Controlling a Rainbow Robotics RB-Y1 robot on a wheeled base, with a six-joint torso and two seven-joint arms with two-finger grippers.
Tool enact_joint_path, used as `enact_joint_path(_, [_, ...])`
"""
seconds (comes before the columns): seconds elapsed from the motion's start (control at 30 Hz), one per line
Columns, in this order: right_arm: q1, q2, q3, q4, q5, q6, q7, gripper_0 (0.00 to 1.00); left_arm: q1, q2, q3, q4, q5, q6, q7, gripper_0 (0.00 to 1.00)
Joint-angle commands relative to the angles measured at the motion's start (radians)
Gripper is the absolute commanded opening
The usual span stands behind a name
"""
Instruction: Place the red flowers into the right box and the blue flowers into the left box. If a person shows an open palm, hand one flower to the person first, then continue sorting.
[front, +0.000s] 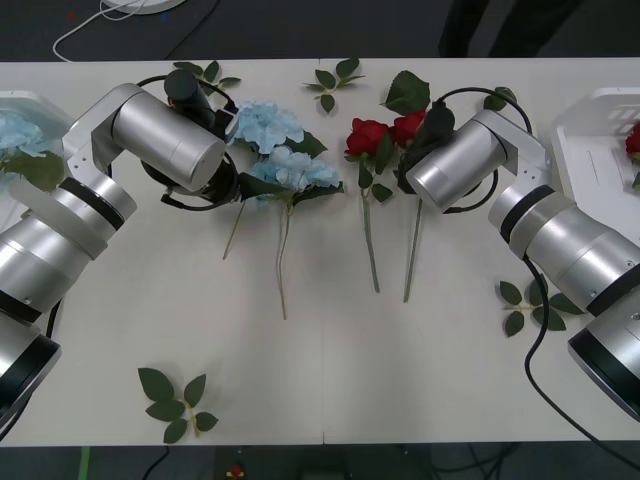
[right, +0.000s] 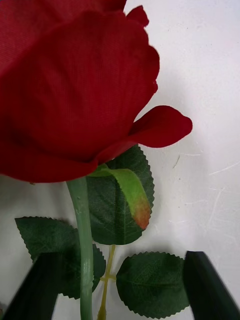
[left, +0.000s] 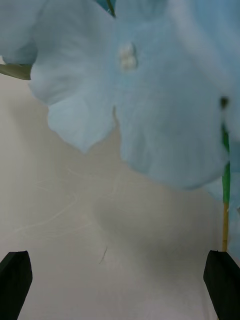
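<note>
Centrally on the surface (front: 320, 380), two blue flowers (front: 285, 150) and two red flowers (front: 385, 135) are laid with stems toward the robot. The left gripper (left: 120, 285) is held over the blue blooms with jaws wide apart and nothing gripped; only petals and a sliver of stem are made out in its wrist view. The right gripper (right: 120, 290) is held over a red bloom, jaws spread on either side of the stem without closing on it. The left box (front: 20, 120), cut off at the edge, is partly hidden by the arm; blue petals are seen inside. The right box (front: 590, 130) is also cropped, with a red bloom inside.
</note>
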Motion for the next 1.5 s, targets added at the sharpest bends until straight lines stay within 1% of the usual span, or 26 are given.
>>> enact_joint_path(0.03, [-0.055,0.019,0.007,-0.010,0.012,-0.012,0.031,0.00,0.011,-0.003,-0.035,-0.007,0.010,-0.014,0.053,1.00])
enact_joint_path(0.27, [-0.055,0.019,0.008,-0.010,0.005,-0.030,0.037,0.00,0.013,-0.003,-0.108,0.010,0.027,-0.023,0.063,1.00])
enact_joint_path(0.47, [-0.053,0.016,0.008,-0.010,0.003,-0.047,0.043,0.00,0.011,-0.009,-0.159,0.071,0.036,-0.120,0.059,1.00])
enact_joint_path(0.6, [-0.053,-0.001,0.008,-0.033,0.003,-0.053,0.046,0.00,0.011,-0.015,-0.159,0.097,0.026,-0.155,0.050,1.00])
enact_joint_path(0.63, [-0.052,-0.010,0.008,-0.052,-0.003,-0.053,0.048,0.00,0.011,-0.018,-0.159,0.097,0.019,-0.155,0.049,0.88])
enact_joint_path(0.7, [-0.047,-0.036,0.007,-0.089,-0.035,-0.053,0.053,0.00,0.013,-0.020,-0.159,0.097,0.018,-0.155,0.046,0.38])
enact_joint_path(0.73, [-0.044,-0.044,0.007,-0.103,-0.046,-0.053,0.054,0.00,0.013,-0.023,-0.159,0.097,0.018,-0.155,0.046,0.21])
enact_joint_path(0.77, [-0.035,-0.068,0.005,-0.139,-0.064,-0.052,0.057,0.00,0.013,-0.028,-0.159,0.097,0.015,-0.155,0.046,0.00])
enact_joint_path(0.83, [-0.018,-0.097,-0.001,-0.188,-0.084,-0.053,0.060,0.00,0.013,-0.034,-0.159,0.097,0.010,-0.155,0.046,0.00])
enact_joint_path(1.1, [0.108,-0.251,-0.098,-0.472,-0.106,-0.052,0.092,0.00,0.013,-0.049,-0.159,0.097,-0.011,-0.180,0.050,0.00])
enact_joint_path(1.17, [0.147,-0.295,-0.144,-0.538,-0.107,-0.052,0.157,0.00,0.013,-0.049,-0.159,0.097,-0.011,-0.189,0.052,0.00])
enact_joint_path(1.23, [0.174,-0.324,-0.187,-0.570,-0.114,-0.035,0.204,0.00,0.013,-0.049,-0.159,0.097,-0.011,-0.198,0.052,0.00])
enact_joint_path(1.33, [0.213,-0.387,-0.294,-0.616,-0.141,0.059,0.313,0.00,0.013,-0.043,-0.156,0.097,-0.017,-0.204,0.055,0.00])
enact_joint_path(1.5, [0.230,-0.467,-0.405,-0.609,-0.147,0.215,0.425,0.00,0.013,-0.024,-0.139,0.093,-0.031,-0.212,0.058,0.00])
